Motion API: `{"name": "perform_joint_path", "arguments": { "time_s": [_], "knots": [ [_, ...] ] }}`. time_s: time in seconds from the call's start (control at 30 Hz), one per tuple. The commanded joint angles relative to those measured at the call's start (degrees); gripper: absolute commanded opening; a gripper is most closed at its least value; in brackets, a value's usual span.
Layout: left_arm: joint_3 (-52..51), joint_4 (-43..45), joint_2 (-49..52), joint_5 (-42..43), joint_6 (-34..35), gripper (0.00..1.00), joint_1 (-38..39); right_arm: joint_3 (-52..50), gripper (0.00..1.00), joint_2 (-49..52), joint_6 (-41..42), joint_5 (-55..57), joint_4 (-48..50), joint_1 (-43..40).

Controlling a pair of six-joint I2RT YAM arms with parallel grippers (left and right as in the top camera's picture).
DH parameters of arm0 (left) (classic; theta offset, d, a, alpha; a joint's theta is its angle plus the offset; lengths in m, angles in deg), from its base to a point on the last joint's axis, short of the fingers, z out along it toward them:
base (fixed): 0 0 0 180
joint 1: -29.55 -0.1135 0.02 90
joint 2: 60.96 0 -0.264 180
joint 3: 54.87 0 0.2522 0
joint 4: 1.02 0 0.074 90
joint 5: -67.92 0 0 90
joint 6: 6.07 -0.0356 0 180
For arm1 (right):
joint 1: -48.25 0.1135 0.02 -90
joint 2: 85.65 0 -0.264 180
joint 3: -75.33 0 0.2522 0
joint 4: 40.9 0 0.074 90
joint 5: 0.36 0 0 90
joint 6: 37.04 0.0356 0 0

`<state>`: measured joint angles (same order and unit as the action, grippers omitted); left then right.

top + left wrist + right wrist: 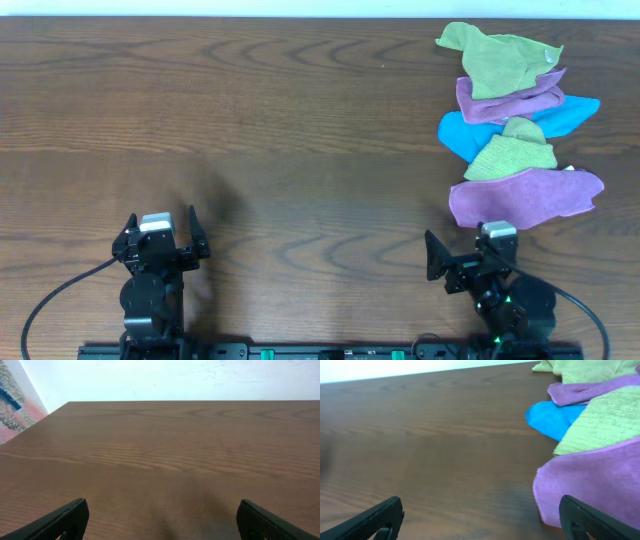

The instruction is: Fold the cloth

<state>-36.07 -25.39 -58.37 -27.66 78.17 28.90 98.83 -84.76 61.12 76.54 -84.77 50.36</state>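
The cloth (525, 197) is a purple square lying flat at the near right of the wooden table, with a small white tag at its far right corner. A green cloth (512, 150) overlaps its far edge. My right gripper (468, 240) is open and empty just in front of the cloth's near left corner. In the right wrist view the cloth (590, 485) sits just behind the right finger of the gripper (480, 515). My left gripper (162, 222) is open and empty at the near left, over bare table (162, 515).
Behind the cloth lies a pile: a blue cloth (470, 130), another purple cloth (510, 100) and a second green cloth (495, 55) near the table's far edge. The same blue cloth (550, 417) shows in the right wrist view. A wall stands behind the table.
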Motion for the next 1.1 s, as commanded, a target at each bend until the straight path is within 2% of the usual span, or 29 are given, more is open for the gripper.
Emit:
{"name": "perform_joint_path", "arguments": {
  "time_s": [0.0,0.17,0.27,0.37,0.47,0.57,0.67,0.77,0.93,1.07],
  "knots": [
    [-1.7,-0.6,0.0,-0.6,0.6,0.95,-0.2,-0.1,0.99,-0.6,5.8,-0.6,2.9,-0.2],
    [-1.7,-0.6,0.0,-0.6,0.6,0.95,-0.2,-0.1,0.99,2.5,14.2,13.6,9.9,-0.4],
    [-1.7,-0.6,0.0,-0.6,0.6,0.95,-0.2,1.4,0.99,10.3,17.9,15.9,15.7,-1.9],
    [-1.7,-0.6,0.0,-0.6,0.6,0.96,-0.2,6.6,0.99,21.4,19.3,16.9,16.3,-5.1],
    [-1.7,-0.6,0.0,-0.6,0.6,0.95,-0.2,15.8,0.99,34.9,19.0,16.7,12.6,-9.6],
    [-1.7,-0.6,0.0,-0.6,0.6,0.95,-0.2,27.1,0.99,48.4,17.2,15.6,4.7,-13.4],
    [-1.7,-0.6,0.0,-0.6,0.6,0.95,-0.2,35.5,0.89,58.2,17.1,15.4,-2.1,-14.5],
    [-1.7,-0.6,0.0,-0.6,0.6,0.95,-0.2,42.1,0.88,66.6,17.1,15.4,-8.2,-15.2],
    [-1.7,-0.6,0.0,-0.6,0.6,0.95,-0.2,46.7,0.83,76.0,20.4,15.2,-17.1,-15.3],
    [-1.7,-0.6,0.0,-0.6,0.6,0.95,-0.2,46.7,0.83,79.5,21.6,15.3,-18.6,-15.9]
  ]
}}
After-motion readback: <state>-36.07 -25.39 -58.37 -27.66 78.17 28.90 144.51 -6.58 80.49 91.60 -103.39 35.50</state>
